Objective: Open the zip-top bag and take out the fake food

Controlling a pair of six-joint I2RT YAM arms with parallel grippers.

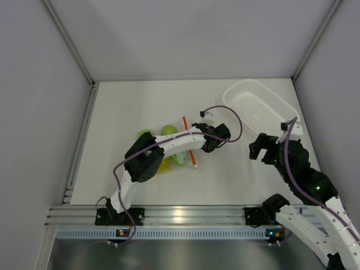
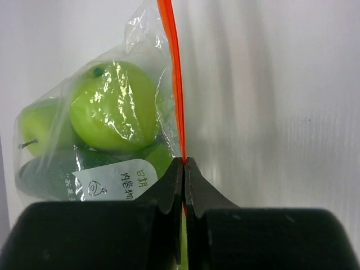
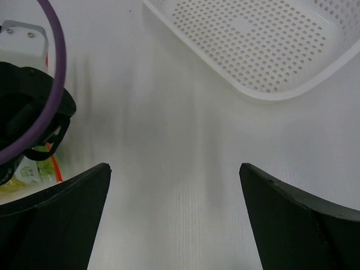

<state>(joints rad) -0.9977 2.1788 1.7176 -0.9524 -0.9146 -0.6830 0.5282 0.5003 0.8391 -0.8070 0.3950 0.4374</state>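
Tabletop [image 1: 129,107]: left gripper [image 2: 184,163] on zip-top bag [image 2: 112,115]

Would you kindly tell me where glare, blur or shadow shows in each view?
Top external: even light, one bright glint on the rail. Left wrist: white glare speckles the crinkled zip-top bag; the left gripper is dark, featureless. Right wrist: the basket is sharp, the right gripper sharp-edged, faint shadow streaks on the table.
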